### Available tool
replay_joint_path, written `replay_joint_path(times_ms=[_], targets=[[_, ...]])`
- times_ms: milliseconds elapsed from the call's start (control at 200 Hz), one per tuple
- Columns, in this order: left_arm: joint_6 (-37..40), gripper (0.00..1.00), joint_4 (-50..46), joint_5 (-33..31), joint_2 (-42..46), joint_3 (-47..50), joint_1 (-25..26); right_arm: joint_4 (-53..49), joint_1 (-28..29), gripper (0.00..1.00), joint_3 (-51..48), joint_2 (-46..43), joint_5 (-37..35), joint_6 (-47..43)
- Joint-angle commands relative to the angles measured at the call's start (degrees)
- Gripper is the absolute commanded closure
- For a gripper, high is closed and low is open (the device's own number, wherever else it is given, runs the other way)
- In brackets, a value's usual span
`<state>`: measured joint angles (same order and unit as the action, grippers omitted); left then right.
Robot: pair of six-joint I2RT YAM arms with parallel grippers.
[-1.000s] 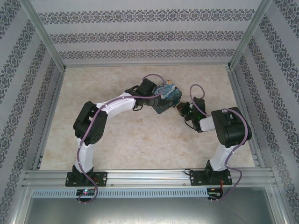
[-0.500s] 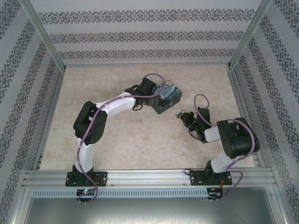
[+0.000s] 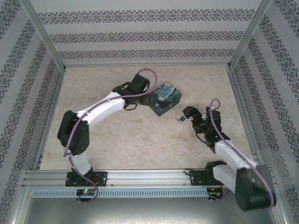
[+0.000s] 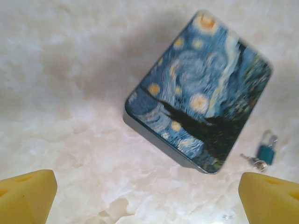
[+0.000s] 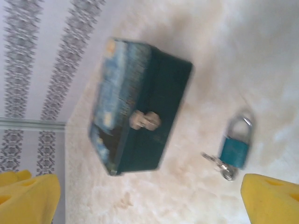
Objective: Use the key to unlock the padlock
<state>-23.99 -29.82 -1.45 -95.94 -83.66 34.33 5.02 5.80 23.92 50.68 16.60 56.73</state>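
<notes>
On the marbled table, a teal padlock and key lie beside a painted tin.

No lettering, brand, number or sign can be read anywhere. The tin box bears only a swirling night-sky painting. The padlock, teal-bodied, is too blurred to read.

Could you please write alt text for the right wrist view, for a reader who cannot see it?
A small teal padlock with a key at its base lies on the marble table, right of a blue painted box.
</notes>
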Motion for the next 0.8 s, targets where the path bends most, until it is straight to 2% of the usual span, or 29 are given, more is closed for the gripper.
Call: replay_joint_path(times_ms=[0, 125, 260, 345, 415, 530, 670, 744, 794], targets=[[-0.1, 0.0, -1.0, -5.1, 7.3, 3.2, -2.3, -18.2, -1.0, 0.02, 9.1, -3.8, -8.4, -9.9], [5.8, 0.0, 5.0, -11.5, 15.7, 10.4, -4.6, -24.1, -1.5, 0.02, 17.7, -0.5, -19.8, -17.3], [17.8, 0.0, 18.4, -16.4, 25.1, 22.9, -6.6, -17.0, -1.6, 0.02, 18.4, 2.7, -33.8, -21.0], [22.2, 0.01, 26.6, -20.4, 29.9, 31.5, -8.7, -11.7, -1.6, 0.02, 18.3, 6.1, -38.8, -30.6], [22.3, 0.01, 29.3, -19.5, 33.2, 36.8, -12.9, -10.1, -1.5, 0.02, 19.3, 10.6, -40.4, -39.3], [22.1, 0.01, 36.6, -18.0, 36.6, 45.5, -20.9, -1.2, -1.6, 0.02, 15.0, 16.8, -43.2, -44.9], [20.1, 0.01, 45.5, -12.3, 35.8, 53.5, -29.6, 18.1, -1.7, 0.02, 4.3, 21.5, -42.9, -48.0], [20.2, 0.0, 50.0, -10.6, 33.1, 56.2, -31.8, 31.3, -2.1, 0.02, -1.4, 24.1, -41.7, -49.0], [20.2, 0.0, 54.5, -9.4, 30.6, 58.5, -32.7, 34.4, -2.3, 0.02, -2.5, 23.9, -38.9, -50.3]])
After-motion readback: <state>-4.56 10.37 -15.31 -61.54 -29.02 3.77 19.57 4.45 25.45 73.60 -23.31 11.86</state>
